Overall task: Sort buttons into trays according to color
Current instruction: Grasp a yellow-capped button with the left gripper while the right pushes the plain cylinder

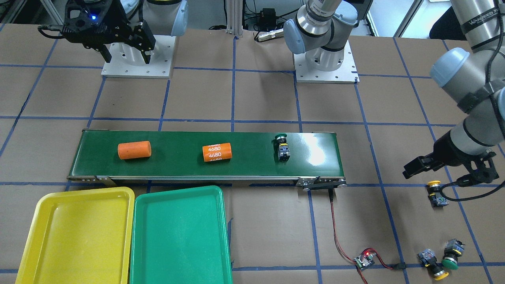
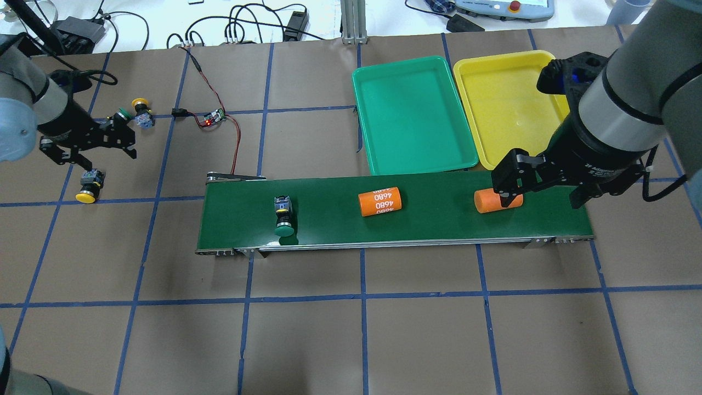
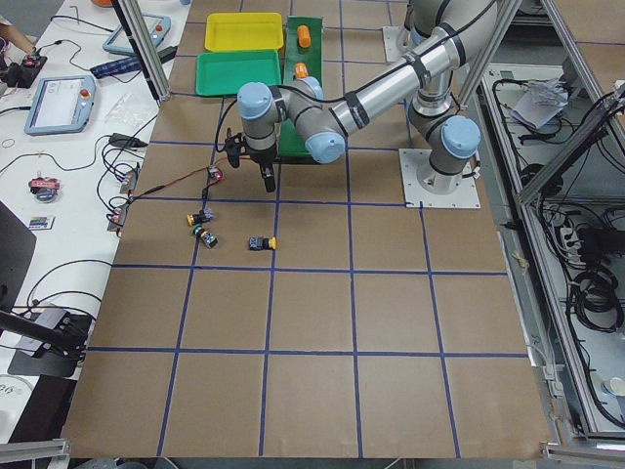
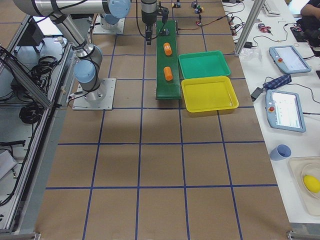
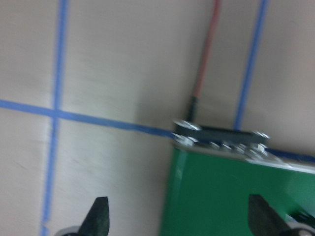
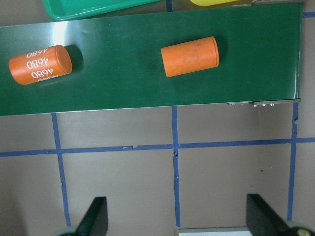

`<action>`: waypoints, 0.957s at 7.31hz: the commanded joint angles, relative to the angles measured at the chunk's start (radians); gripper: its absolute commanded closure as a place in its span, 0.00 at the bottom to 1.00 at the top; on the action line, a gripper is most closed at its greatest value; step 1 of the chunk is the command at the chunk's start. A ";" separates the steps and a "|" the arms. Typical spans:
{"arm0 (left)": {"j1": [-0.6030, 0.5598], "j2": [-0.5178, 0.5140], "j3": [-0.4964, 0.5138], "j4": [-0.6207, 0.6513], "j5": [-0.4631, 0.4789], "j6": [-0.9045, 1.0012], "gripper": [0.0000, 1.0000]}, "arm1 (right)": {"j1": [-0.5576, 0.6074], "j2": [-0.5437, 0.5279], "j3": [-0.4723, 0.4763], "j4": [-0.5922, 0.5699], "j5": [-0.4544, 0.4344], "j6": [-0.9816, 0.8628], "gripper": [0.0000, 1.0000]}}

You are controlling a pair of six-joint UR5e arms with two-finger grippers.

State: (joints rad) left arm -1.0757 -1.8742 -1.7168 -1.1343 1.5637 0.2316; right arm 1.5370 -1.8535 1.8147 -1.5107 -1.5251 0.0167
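Note:
One green-capped button (image 1: pixel 281 148) lies on the dark-green belt. A yellow-capped button (image 1: pixel 436 193) lies on the table beside my left gripper (image 1: pixel 449 171), which hovers open and holds nothing; in the left wrist view its fingertips (image 5: pixel 101 216) frame the belt's end. Further out lie a yellow button (image 1: pixel 432 263) and a green button (image 1: pixel 451 254) close together. My right gripper (image 2: pixel 543 189) hangs open and empty above the table behind the belt's other end, which holds a plain orange cylinder (image 2: pixel 498 200). The yellow tray (image 1: pixel 79 232) and green tray (image 1: pixel 179 236) sit side by side, both holding nothing.
The conveyor belt (image 1: pixel 177 165) also carries an orange cylinder marked 4680 (image 1: pixel 217 152). A small circuit board (image 1: pixel 365 259) with a red wire runs to the belt's end. Both arm bases stand behind the belt. Blue tape lines grid the brown table.

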 commanded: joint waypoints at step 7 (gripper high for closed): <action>0.135 -0.255 0.062 0.225 0.010 0.297 0.00 | 0.000 0.002 0.000 0.001 0.008 -0.003 0.00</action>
State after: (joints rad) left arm -0.9408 -2.1002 -1.6688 -0.9009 1.5753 0.5055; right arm 1.5370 -1.8526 1.8149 -1.5104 -1.5210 0.0136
